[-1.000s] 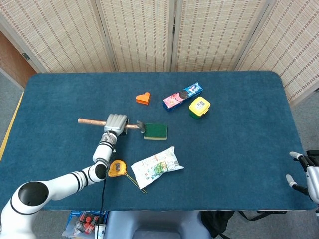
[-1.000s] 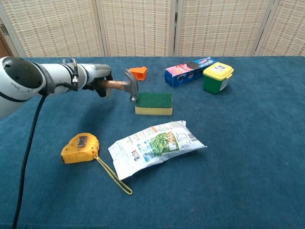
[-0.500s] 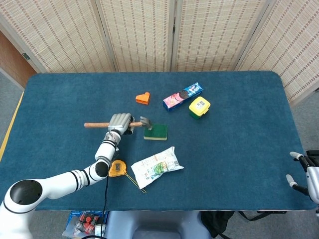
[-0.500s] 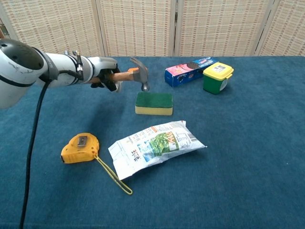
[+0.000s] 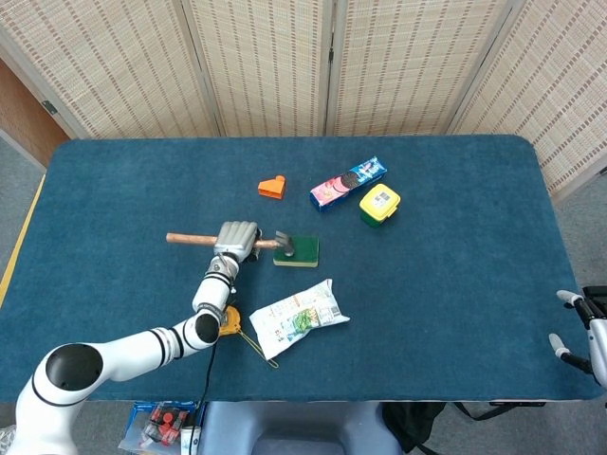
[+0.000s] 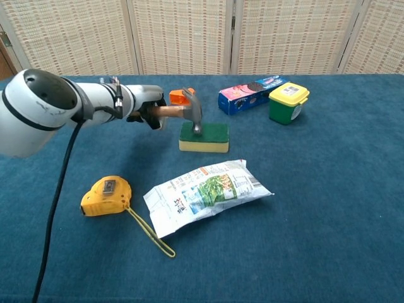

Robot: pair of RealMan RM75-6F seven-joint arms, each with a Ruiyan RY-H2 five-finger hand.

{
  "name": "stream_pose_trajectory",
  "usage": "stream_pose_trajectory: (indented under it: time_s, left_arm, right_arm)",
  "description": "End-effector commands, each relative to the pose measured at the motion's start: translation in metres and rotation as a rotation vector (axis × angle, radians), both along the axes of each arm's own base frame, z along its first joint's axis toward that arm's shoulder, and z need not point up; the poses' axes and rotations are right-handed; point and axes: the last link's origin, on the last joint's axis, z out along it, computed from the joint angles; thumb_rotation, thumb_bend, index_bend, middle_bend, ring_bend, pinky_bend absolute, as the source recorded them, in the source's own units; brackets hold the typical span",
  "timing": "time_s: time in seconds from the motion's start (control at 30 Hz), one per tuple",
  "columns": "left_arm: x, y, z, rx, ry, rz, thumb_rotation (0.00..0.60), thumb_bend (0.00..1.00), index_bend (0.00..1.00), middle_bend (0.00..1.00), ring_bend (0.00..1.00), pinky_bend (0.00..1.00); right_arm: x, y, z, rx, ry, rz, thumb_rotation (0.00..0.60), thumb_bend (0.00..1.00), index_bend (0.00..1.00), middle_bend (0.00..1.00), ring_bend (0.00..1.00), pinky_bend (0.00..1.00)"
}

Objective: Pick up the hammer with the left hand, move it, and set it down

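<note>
My left hand grips the hammer by its wooden handle and holds it in the air, roughly level. The metal head hangs just over the left part of a green and yellow sponge. The handle's free end sticks out to the left of the hand in the head view. My right hand shows only at the lower right edge of the head view, off the table's side, fingers apart and holding nothing.
The blue table carries a yellow tape measure, a printed bag, an orange block, a biscuit packet and a yellow-lidded green tub.
My left hand has carried the hammer to the right. Its head went from left of the sponge, rose, then came down over the sponge's left part.
</note>
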Motion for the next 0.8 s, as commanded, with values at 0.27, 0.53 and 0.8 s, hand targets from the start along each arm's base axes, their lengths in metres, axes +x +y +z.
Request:
stream_pose_trajectory:
  time_s: [0.27,0.53,0.8]
  left_arm:
    - [0.0,-0.002,0.007,-0.004,-0.04,0.009,0.6,0.69,0.76,1.0,1.0,1.0]
    - [-0.004,-0.006,-0.013,-0.011,0.064,-0.03,0.6,0.69,0.76,1.0,1.0,1.0]
    - [0.003,0.001,0.009,-0.004,-0.068,0.028,0.6,0.69,0.76,1.0,1.0,1.0]
  right_arm:
    - [-0.001,-0.002,-0.002,0.008,-0.003,0.004,0.6,0.27,0.24,0.35,0.26,0.3]
    - [-0.002,0.0,0.0,0.0,-0.004,-0.005,0.6,0.27,0.24,0.35,0.26,0.3]
    - [-0.003,0.0,-0.001,-0.001,-0.007,-0.003,0.6,0.27,0.24,0.35,0.26,0.3]
